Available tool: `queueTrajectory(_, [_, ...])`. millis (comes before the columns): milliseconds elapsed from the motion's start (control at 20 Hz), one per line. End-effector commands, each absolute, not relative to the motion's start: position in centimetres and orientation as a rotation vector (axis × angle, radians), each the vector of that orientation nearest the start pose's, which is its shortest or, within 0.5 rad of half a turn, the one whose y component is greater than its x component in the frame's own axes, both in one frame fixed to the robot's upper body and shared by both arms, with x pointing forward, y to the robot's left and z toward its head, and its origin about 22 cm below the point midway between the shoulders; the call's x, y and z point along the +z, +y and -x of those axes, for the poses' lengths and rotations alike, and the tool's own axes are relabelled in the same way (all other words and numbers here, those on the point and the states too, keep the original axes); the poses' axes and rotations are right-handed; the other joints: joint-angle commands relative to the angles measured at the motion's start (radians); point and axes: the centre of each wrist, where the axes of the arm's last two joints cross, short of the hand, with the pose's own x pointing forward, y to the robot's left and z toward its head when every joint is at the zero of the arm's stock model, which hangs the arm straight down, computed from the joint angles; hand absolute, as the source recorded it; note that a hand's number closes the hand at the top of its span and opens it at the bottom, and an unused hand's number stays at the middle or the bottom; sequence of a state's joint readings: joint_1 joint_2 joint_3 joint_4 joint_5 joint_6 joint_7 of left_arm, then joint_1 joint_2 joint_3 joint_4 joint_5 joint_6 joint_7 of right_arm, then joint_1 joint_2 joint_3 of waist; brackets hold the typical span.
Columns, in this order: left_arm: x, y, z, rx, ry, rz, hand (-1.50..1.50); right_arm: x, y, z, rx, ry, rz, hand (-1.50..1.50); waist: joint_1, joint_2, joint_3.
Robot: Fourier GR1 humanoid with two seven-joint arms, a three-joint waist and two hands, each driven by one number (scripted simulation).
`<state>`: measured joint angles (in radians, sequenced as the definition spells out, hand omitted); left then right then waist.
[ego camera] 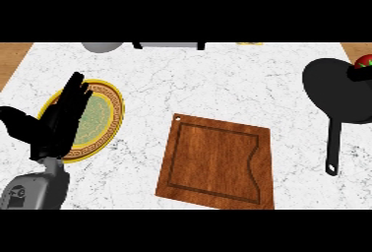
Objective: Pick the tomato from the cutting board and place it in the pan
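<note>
The tomato (364,60), red with a green top, shows at the view's right edge, above the far right rim of the black pan (330,91). Black fingers of my right hand (359,74) curl just beneath and round it; the rest of that hand is out of view. The pan's handle (333,145) points toward the near edge. The wooden cutting board (218,162) lies in the middle with nothing on it. My left hand (62,123) rests open at the left, fingers up, over a plate.
A yellow-rimmed plate (109,115) with a green centre lies at the left, partly under my left hand. At the far edge stand a grey bowl (102,47) and a grey object (170,45). White marble counter (218,83) lies between plate, board and pan.
</note>
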<state>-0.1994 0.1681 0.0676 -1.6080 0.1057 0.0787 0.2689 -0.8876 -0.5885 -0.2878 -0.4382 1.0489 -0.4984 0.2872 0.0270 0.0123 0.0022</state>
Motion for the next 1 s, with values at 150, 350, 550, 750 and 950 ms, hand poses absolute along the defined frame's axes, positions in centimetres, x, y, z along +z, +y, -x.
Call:
queueTrajectory(150, [7.3, 25.1, -28.3, 0.017, -1.54, -0.049, 0.0, 7.6, -42.1, -39.3, 0.343, -1.017, 1.53, 1.5, 0.034, 0.013, 0.002])
queueTrajectory(350, [6.6, 25.2, -27.7, -0.009, -1.556, -0.058, 0.0, 6.0, -44.1, -37.5, 0.283, -0.905, 1.451, 1.5, 0.037, 0.017, 0.003])
queueTrajectory(550, [7.1, 23.7, -28.5, 0.002, -1.544, -0.036, 0.0, 6.3, -44.3, -37.5, 0.15, -0.843, 1.344, -1.5, 0.033, 0.018, 0.004])
queueTrajectory(750, [7.2, 24.7, -28.1, -0.008, -1.571, -0.059, 0.0, 4.4, -44.4, -36.5, 0.146, -0.893, 1.277, -1.5, 0.04, 0.017, 0.005])
queueTrajectory(950, [5.2, 25.5, -28.1, -0.003, -1.551, -0.079, 0.0, 4.4, -45.6, -35.6, 0.04, -1.049, 1.292, -1.5, 0.018, 0.012, 0.004])
